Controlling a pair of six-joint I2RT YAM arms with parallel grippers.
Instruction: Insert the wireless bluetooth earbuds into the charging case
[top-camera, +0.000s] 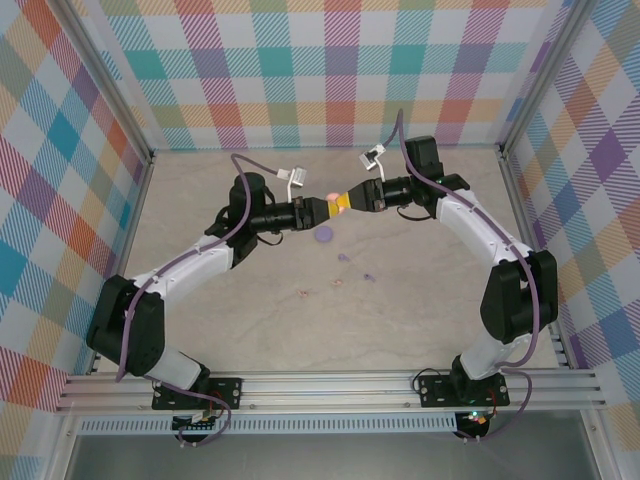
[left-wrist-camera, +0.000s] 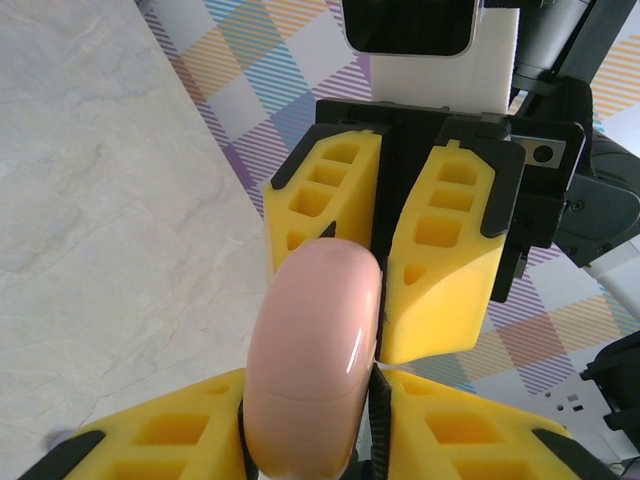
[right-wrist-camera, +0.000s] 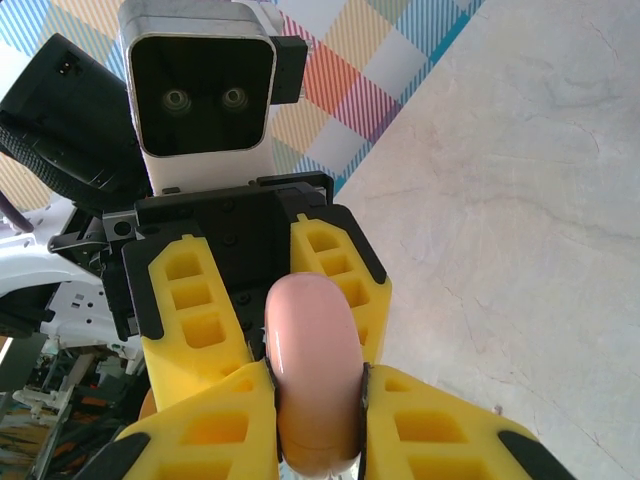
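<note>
Right claw (right-wrist-camera: 315, 368) clamped on the pink case (right-wrist-camera: 312, 330); left claw (left-wrist-camera: 312, 372) flanks it, grip unclear. Purple case (top-camera: 323, 235) and earbuds (top-camera: 344, 258) lie mid-frame on open counter (top-camera: 420, 300).

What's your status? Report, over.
Right tool shut on pink case, midair. Left tool around it too, grip unclear. Earbuds loose on table, purple case beside. No obstruction seen.

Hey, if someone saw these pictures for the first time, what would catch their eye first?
The left hand and right hand meet head-on above the middle of the table, flanking one glossy pink charging case, which the right hand pinches. Below them a round purple case lies on the table, with tiny earbuds scattered beyond it toward the near edge.
</note>
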